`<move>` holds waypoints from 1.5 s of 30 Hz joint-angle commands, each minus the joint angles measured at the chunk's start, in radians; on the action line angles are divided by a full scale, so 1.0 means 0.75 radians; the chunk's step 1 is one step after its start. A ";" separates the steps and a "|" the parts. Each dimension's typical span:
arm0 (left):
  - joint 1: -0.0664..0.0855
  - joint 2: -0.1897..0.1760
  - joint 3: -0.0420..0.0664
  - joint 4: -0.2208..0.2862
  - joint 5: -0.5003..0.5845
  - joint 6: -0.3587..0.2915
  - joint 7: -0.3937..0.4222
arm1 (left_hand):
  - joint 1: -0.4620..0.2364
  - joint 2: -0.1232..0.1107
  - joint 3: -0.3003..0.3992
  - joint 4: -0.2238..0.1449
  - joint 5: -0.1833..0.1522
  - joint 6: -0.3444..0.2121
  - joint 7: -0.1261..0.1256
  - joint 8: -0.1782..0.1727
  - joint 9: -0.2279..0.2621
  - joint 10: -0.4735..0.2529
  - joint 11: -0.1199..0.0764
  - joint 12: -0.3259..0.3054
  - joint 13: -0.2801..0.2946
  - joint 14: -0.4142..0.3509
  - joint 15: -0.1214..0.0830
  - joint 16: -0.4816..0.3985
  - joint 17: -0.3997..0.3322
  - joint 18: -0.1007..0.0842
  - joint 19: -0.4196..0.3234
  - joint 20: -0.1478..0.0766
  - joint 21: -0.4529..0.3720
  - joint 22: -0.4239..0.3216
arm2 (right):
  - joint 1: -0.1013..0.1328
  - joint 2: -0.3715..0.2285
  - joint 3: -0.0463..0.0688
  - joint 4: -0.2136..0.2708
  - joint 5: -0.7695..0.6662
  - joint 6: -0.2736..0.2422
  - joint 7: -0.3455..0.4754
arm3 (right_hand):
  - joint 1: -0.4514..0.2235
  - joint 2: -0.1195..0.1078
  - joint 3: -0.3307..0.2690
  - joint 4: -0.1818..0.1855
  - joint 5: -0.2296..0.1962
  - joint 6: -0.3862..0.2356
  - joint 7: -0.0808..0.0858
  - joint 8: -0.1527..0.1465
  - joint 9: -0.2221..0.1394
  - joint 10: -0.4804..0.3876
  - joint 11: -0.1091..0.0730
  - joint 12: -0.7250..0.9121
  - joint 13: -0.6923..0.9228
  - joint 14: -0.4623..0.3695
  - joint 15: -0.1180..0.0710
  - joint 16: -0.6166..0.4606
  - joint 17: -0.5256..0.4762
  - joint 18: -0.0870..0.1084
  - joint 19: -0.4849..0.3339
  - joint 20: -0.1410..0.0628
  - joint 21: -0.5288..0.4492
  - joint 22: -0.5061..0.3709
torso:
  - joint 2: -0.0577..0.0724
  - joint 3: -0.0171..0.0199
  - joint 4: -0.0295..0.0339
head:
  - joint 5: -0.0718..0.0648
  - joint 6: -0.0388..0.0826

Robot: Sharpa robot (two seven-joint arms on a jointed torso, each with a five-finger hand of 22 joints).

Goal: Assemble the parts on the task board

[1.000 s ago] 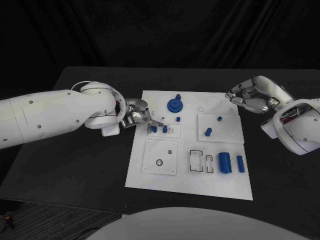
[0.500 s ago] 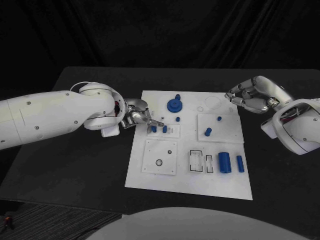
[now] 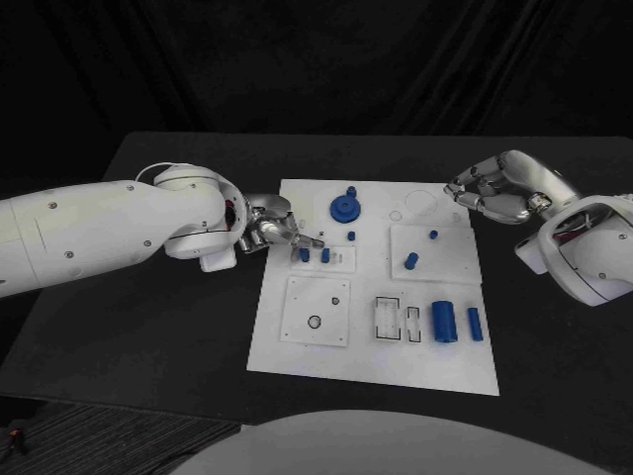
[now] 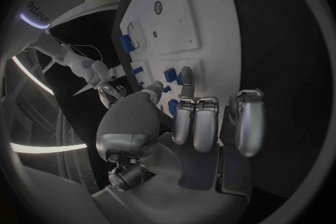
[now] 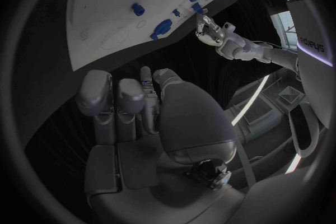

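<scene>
Pegs (image 3: 325, 254), small and blue, stand in the task board (image 3: 378, 371); likely light, stiff plastic, best pinched by their sides. Left hand (image 3: 275, 232) reaches toward them, one finger extended, seemingly holding nothing. Right hand (image 3: 491, 196) hovers curled, empty, beside the board.

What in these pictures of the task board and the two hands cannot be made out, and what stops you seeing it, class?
- The full shape of the small blue pegs below the left hand: its fingertips overlap them in the head view and left wrist view.
- Whether the right hand holds anything: its fingers are curled in, hiding the palm in the head view and right wrist view.
- Markings on the task board: too small.
</scene>
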 commanded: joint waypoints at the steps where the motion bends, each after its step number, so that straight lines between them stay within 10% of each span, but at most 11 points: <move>1: -0.002 -0.002 0.001 0.002 0.004 -0.010 0.021 | 0.001 0.018 -0.007 0.001 -0.005 -0.008 -0.001 0.008 0.002 0.140 0.000 0.004 0.351 0.139 0.003 0.004 0.351 0.010 0.057 -0.001 0.001 0.300 | -0.003 0.000 0.001 0.000 -0.007 0.003 -0.027 | 0.014 0.004 0.010 -0.001 0.004 0.008 0.003 0.000 0.001 0.010 -0.010 -0.003 -0.312 0.015 -0.008 -0.006 -0.001 -0.012 0.000 -0.008 -0.008 0.062 | 0.000 0.0002 0.0000 | -0.001 0.000; 15: -0.001 0.003 0.001 -0.003 0.004 0.000 0.021 | 0.032 0.060 -0.011 0.010 0.035 -0.024 0.000 0.013 0.011 0.140 0.001 0.004 0.351 0.139 0.004 0.004 0.351 0.012 0.053 -0.001 -0.008 0.298 | -0.003 0.002 0.001 -0.001 -0.007 0.005 -0.026 | 0.017 0.003 0.021 -0.006 0.016 0.006 0.003 -0.001 0.002 0.011 -0.010 -0.004 -0.312 0.015 -0.009 -0.006 -0.003 -0.012 0.000 -0.008 -0.009 0.063 | 0.000 0.0000 0.0000 | 0.001 0.000; 25: -0.001 0.005 0.001 -0.003 0.004 0.015 0.022 | 0.101 0.087 -0.007 -0.009 0.188 -0.044 0.003 -0.001 -0.010 0.140 0.004 0.004 0.351 0.139 0.007 0.004 0.351 0.013 0.050 0.002 -0.013 0.296 | -0.003 0.005 0.001 -0.003 -0.007 0.007 -0.025 | 0.018 0.003 0.023 -0.007 0.019 0.006 0.004 -0.001 0.002 0.011 -0.010 -0.005 -0.312 0.015 -0.009 -0.006 -0.004 -0.012 0.000 -0.008 -0.009 0.063 | 0.000 0.0004 0.0002 | -0.001 0.000; 45: 0.002 0.004 0.001 0.005 0.004 -0.007 0.025 | 0.117 0.090 -0.004 -0.013 0.232 -0.039 0.002 -0.001 -0.018 0.140 0.003 0.004 0.351 0.139 0.007 0.004 0.351 0.012 0.052 0.002 -0.009 0.298 | -0.010 0.004 0.001 -0.004 -0.007 0.008 -0.025 | 0.019 0.002 0.027 -0.010 0.024 0.006 0.003 -0.001 0.002 0.011 -0.010 -0.005 -0.312 0.015 -0.009 -0.006 -0.004 -0.011 0.000 -0.009 -0.010 0.063 | 0.000 0.0004 0.0003 | -0.001 0.000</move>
